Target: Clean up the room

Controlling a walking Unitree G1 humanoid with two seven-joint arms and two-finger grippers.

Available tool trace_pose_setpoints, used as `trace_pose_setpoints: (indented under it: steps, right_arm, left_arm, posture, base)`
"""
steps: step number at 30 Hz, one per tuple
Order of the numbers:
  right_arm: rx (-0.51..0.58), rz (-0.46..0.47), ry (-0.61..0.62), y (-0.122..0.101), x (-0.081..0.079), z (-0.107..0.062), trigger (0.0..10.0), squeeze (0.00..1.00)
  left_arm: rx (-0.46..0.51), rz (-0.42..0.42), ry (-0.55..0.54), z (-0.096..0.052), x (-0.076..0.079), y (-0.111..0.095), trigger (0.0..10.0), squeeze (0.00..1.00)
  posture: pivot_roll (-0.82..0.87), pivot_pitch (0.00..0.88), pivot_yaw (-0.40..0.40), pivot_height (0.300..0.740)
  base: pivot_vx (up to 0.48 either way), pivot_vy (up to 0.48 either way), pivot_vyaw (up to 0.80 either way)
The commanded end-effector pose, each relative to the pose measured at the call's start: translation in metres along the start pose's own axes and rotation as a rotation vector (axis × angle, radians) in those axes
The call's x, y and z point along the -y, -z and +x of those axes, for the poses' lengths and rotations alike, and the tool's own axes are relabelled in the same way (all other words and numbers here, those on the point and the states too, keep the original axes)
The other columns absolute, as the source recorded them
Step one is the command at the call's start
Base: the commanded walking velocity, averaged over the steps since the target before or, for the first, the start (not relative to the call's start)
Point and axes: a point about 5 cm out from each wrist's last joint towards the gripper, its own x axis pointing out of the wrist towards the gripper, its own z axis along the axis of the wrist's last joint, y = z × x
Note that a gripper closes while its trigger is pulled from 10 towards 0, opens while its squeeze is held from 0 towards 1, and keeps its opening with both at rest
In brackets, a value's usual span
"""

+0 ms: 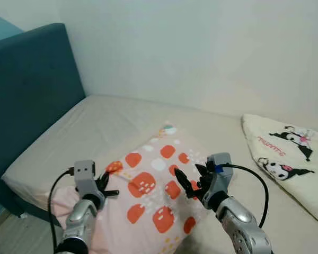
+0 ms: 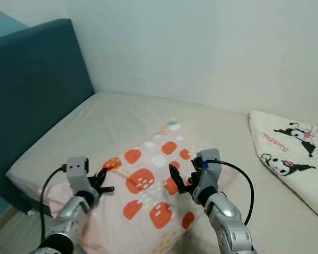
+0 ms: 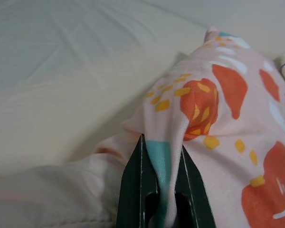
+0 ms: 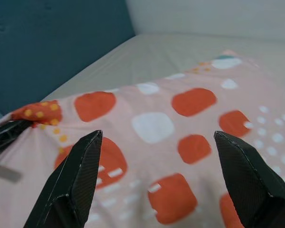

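the left gripper (image 3: 162,187) has its fingers (image 3: 133,190) pinching a fold at the edge of the pink pillow with orange and white squares (image 1: 153,196). the right gripper (image 4: 156,185) hovers over that pillow, fingers (image 4: 71,180) spread wide. the pillow lies on the beige bed (image 1: 95,127), with a white cartoon-print blanket (image 1: 291,159) at its right and a teal headboard (image 1: 26,95) at its left.

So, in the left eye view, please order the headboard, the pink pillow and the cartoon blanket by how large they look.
1. Pink pillow, pinched by the left gripper: largest.
2. Teal headboard.
3. Cartoon blanket: smallest, but cut by the frame edge, so its true size is unsure.
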Motion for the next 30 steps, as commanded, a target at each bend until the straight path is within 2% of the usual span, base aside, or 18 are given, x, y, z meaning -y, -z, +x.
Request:
trace_pose_setpoints:
  steps: [1,6,8,11,13,17,23,25,26,28,29,30]
  right_arm:
    - [-0.011,-0.019,-0.017,0.004,-0.002,0.0,10.0,0.0]
    - [-0.015,-0.022,-0.027,0.006,-0.003,-0.001,10.0,0.0]
    - [-0.016,-0.023,-0.046,0.006,-0.004,0.0,10.0,0.0]
    - [-0.016,-0.024,-0.051,0.006,-0.005,0.0,10.0,0.0]
    - [-0.016,-0.025,-0.051,0.006,-0.005,0.0,10.0,0.0]
    - [-0.022,-0.026,-0.055,0.007,-0.005,0.001,10.0,0.0]
    - [-0.052,-0.017,-0.03,0.014,-0.001,-0.001,10.0,0.0]
    - [-0.076,0.021,0.032,0.022,0.009,-0.007,10.0,0.0]
    - [-0.076,0.021,0.032,0.022,0.009,-0.007,10.0,0.0]
    - [-0.101,0.084,0.121,0.031,0.023,-0.014,10.0,0.0]
    - [-0.101,0.084,0.121,0.031,0.023,-0.014,10.0,0.0]
    - [-0.137,0.15,0.201,0.041,0.033,-0.019,10.0,0.0]
  left_arm:
    - [0.06,0.022,0.019,0.006,0.005,-0.013,10.0,0.0]
    - [0.078,0.012,0.039,0.009,0.01,-0.019,10.0,0.0]
    - [0.111,0.006,0.06,0.015,0.015,-0.029,10.0,0.0]
    - [0.124,0.008,0.065,0.017,0.016,-0.033,10.0,0.0]
    - [0.131,0.01,0.065,0.018,0.016,-0.036,10.0,0.0]
    - [0.194,0.019,0.047,0.024,0.01,-0.059,10.0,0.0]
    - [0.188,0.018,0.034,0.024,0.007,-0.059,10.0,0.0]
    - [0.182,0.015,0.039,0.024,0.009,-0.056,10.0,0.0]
    - [0.182,0.015,0.039,0.024,0.009,-0.056,10.0,0.0]
    - [0.181,0.008,0.049,0.025,0.013,-0.056,10.0,0.0]
    - [0.181,0.008,0.049,0.025,0.013,-0.056,10.0,0.0]
    - [0.182,0.0,0.056,0.025,0.015,-0.055,10.0,0.0]
  posture:
    - [-0.01,0.0,-0.03,0.74]
    - [-0.01,0.0,-0.03,0.74]
    - [-0.01,0.0,-0.028,0.74]
    - [-0.02,0.0,-0.029,0.74]
    - [-0.02,0.0,-0.029,0.74]
    - [-0.01,0.0,-0.03,0.74]
    - [-0.01,0.0,-0.028,0.74]
    - [-0.02,0.0,-0.029,0.74]
    - [-0.02,0.0,-0.029,0.74]
    - [-0.02,0.0,-0.029,0.74]
    - [-0.02,0.0,-0.029,0.74]
    - [-0.02,0.0,-0.028,0.74]
  base:
    - [0.0,0.0,0.8]
    - [0.0,0.0,0.8]
    - [0.0,0.0,0.8]
    - [0.0,0.0,0.8]
    - [0.0,0.0,0.8]
    - [0.0,0.0,0.8]
    - [0.0,0.0,0.8]
    - [0.0,0.0,0.8]
    - [0.0,0.0,0.8]
    - [0.0,0.0,0.8]
    - [0.0,0.0,0.8]
    - [0.0,0.0,0.8]
